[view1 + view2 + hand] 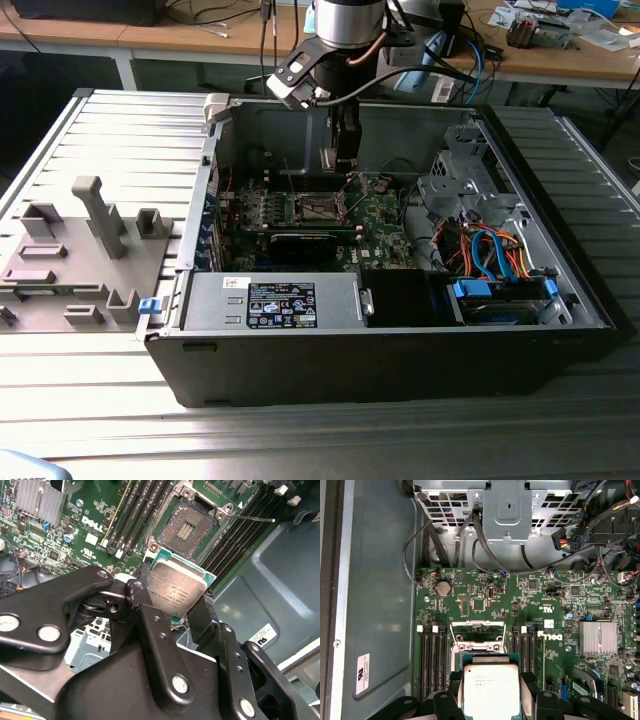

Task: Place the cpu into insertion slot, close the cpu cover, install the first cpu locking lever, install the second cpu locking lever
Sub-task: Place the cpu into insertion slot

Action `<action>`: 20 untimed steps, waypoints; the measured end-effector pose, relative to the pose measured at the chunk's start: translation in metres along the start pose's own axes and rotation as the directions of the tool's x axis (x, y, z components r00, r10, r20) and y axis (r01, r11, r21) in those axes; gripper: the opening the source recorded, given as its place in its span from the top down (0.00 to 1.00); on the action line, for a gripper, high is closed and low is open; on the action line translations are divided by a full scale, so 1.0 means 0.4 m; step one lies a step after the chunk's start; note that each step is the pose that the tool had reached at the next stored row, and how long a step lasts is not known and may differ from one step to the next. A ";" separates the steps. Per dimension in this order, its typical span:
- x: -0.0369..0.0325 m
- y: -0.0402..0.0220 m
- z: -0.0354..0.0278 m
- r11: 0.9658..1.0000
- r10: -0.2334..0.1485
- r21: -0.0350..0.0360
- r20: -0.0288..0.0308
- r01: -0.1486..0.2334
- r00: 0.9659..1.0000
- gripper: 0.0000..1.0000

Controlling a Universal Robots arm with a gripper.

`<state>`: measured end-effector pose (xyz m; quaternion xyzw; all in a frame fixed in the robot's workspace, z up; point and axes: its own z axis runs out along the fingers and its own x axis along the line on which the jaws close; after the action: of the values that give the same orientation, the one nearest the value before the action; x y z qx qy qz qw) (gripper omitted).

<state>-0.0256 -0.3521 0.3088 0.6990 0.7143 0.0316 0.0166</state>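
Hanging near the insertion slot (pixel 189 527), cpu (pixel 177 580) clamped in end effector (pixel 170 605).

You can see big white letters (pixel 555 637) on the green motherboard (pixel 485 600), tiny print (pixel 487 679) on the cpu (pixel 491 695), a white sticker (pixel 363 674) on the case wall (pixel 380 580), and a dark label (pixel 282 305) on the power supply (pixel 215 300).

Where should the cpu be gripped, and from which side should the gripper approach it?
By two opposite thin edges, coming from its metal-top side, so the underside stays free. The cpu is a flat square plate. The gripper holds it this way now, fingers on opposite edges, near the open insertion slot.
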 end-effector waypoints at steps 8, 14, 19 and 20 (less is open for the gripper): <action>0.000 -0.004 0.004 1.000 0.000 0.000 0.000 0.000 1.000 0.45; 0.000 -0.006 0.008 1.000 0.000 0.000 0.000 0.000 1.000 0.45; 0.000 -0.009 0.012 1.000 0.000 0.000 0.000 0.000 1.000 0.45; 0.000 -0.010 0.012 1.000 0.000 0.000 0.000 0.000 1.000 0.45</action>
<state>-0.0291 -0.3521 0.3035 0.6990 0.7142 0.0316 0.0166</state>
